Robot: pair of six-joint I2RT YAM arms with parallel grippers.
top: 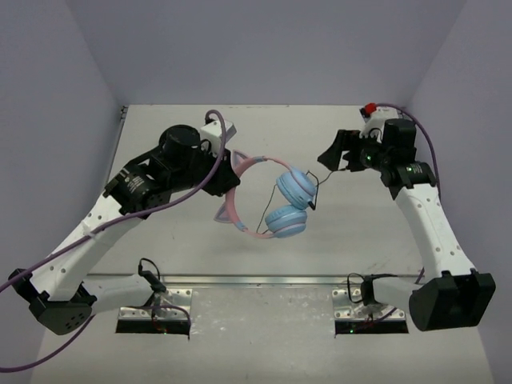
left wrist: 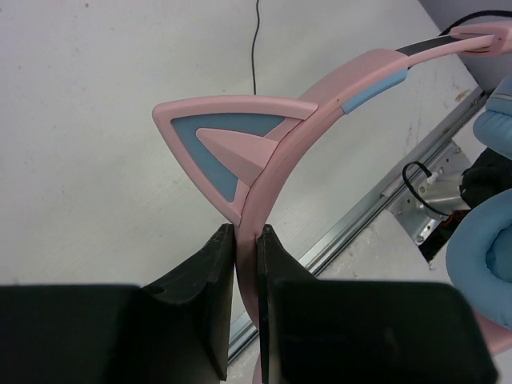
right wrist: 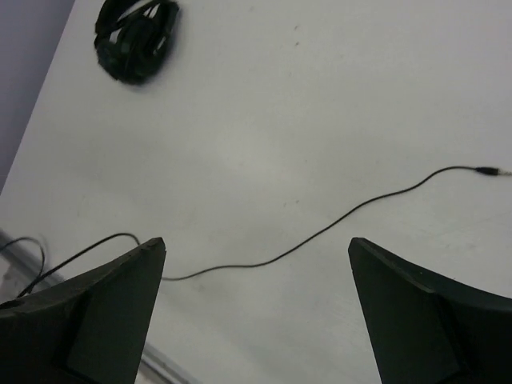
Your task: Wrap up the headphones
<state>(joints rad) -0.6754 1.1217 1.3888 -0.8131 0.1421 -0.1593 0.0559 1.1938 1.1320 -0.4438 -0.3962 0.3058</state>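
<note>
On the white table (top: 200, 248), step in hand looks like the very start of wrapping: headset is secured, cord not yet wound.

Left arm reaches in from the left. The left gripper (left wrist: 246, 232) is pressed together on the pink headband (left wrist: 336, 88), pinching it just below one cat ear (left wrist: 216, 136).

The headphones (top: 286, 220) sit mid-table between the two arms, with the blue earcups (top: 296, 186) on the side toward the right arm. They seem held up off the surface, but I can't tell if the cups touch the table.

The right gripper (right wrist: 256, 248) is spread wide with nothing between the jaws, hovering over the loose cable (right wrist: 320, 232). The cord lies in a slack curve on the table and ends at the plug (right wrist: 488, 170).

Judged next move: the right arm drops onto the cord, closes on it near the cup end and carries it round the band or cups. The left needs to keep the band steady. The cord is thin and flat on the table, so the pinch must be low and centred.

Hard to see:
- The left fingertips are hidden under the wrist in the top view.
- The spot where the cord joins a cup is only small in the top view.
- Most of the cord's run is too fine to trace from the top view.
- A dark bundle (right wrist: 136, 40) at the far corner of the right wrist view is possibly a black headset. It is blurry and doesn't show in the top view.
</note>
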